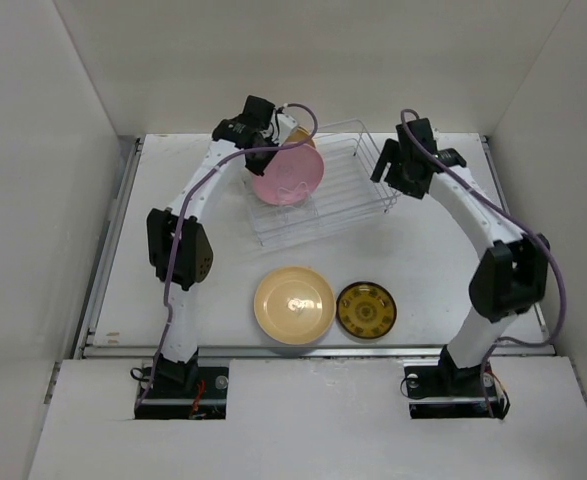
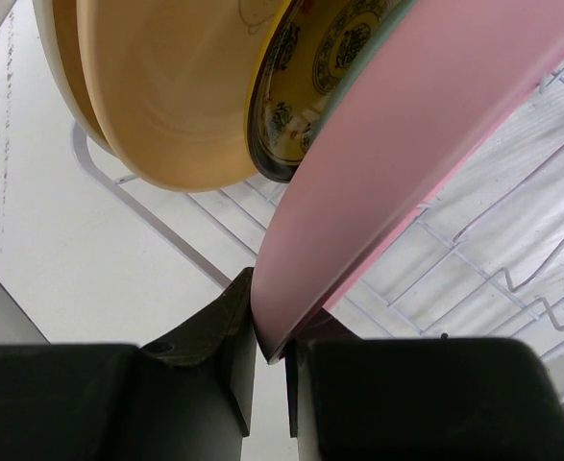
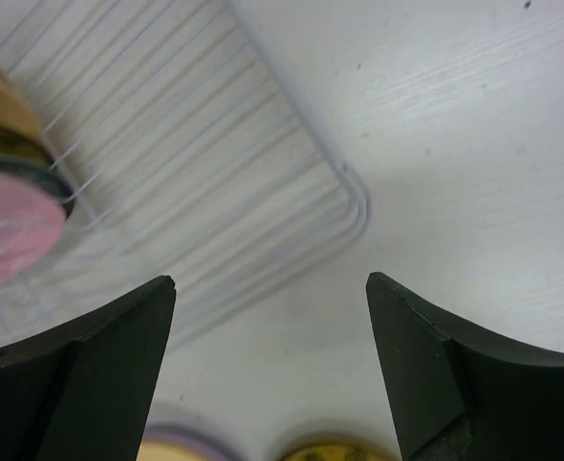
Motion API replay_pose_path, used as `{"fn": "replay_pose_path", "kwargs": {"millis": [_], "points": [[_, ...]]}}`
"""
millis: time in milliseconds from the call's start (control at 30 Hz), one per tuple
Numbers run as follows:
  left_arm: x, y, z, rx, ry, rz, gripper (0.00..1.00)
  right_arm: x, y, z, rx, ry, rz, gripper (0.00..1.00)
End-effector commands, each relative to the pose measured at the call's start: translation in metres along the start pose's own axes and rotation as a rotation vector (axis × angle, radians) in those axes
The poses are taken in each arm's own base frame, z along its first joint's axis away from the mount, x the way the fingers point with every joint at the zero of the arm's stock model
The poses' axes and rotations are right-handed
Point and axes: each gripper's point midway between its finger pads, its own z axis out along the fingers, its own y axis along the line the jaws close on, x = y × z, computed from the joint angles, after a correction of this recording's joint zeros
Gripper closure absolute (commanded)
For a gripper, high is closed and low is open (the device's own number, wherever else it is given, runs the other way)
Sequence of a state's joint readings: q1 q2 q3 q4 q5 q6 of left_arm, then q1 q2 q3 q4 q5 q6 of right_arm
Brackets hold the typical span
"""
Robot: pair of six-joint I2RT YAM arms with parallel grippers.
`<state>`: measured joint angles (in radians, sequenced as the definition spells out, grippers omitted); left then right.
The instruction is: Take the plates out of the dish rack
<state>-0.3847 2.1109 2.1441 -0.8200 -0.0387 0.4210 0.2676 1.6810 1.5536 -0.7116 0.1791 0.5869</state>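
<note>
Left wrist view: my left fingers (image 2: 219, 336) are clenched on the rim of the pink plate (image 2: 406, 144), one finger on each face. The plate is plain, smooth and matte pink, and it rises from the fingers up and to the right. I cannot tell whether its far edge touches the wire. Just beyond it, to the upper left of the fingers, four more plates stand in the dish rack (image 2: 474, 259). One is a yellow patterned plate (image 2: 310, 77) with dark ornament and a dark rim, with a green one between it and the pink one. The other two are plain tan plates (image 2: 166, 96) behind that. The rack's thin white wires run beneath and to the right of the fingers.

Top view: the pink plate (image 1: 288, 178) is tilted, its face turned upward, over the left end of the dish rack (image 1: 358, 190).

Right wrist view: my right fingers (image 3: 99, 375) are released and spread wide, with nothing between them. Ahead of them lie the rounded corner of the dish rack (image 3: 291, 182) and the bare white surface (image 3: 474, 144). The pink plate (image 3: 12, 230) shows far to their left, blurred.

Unloaded items, top view: a pale yellow plate (image 1: 293, 305) and a smaller dark amber plate (image 1: 365, 310) with a ringed pattern lie flat, side by side on the surface (image 1: 423, 260), well apart from both sets of fingers.
</note>
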Motion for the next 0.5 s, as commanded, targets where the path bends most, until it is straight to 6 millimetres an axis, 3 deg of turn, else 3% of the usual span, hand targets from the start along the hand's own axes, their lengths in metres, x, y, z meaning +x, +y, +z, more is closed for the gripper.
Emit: {"fn": "replay_pose_path", "kwargs": {"millis": [0,133,233,333,433,467], "points": [[-0.047,0.022,-0.071,-0.076,-0.23,-0.024,1.0,-0.051,-0.004,0.028,0.116,-0.141,-0.081,0.13],[-0.035,0.023,-0.061,-0.096,-0.188,-0.025,1.0,-0.06,-0.008,0.08,0.207,-0.13,-0.132,0.19],[-0.031,0.021,-0.057,-0.093,-0.176,-0.015,1.0,-0.059,-0.007,0.099,0.215,-0.134,-0.147,0.26],[-0.034,0.023,-0.06,-0.096,-0.184,-0.015,1.0,-0.055,-0.007,0.109,0.203,-0.133,-0.164,0.41],[-0.037,0.029,-0.066,-0.107,-0.195,-0.023,1.0,-0.048,-0.011,0.116,0.195,-0.115,-0.161,0.72],[-0.04,0.031,-0.069,-0.11,-0.207,-0.034,1.0,-0.043,-0.012,0.118,0.188,-0.101,-0.164,0.91]]}}
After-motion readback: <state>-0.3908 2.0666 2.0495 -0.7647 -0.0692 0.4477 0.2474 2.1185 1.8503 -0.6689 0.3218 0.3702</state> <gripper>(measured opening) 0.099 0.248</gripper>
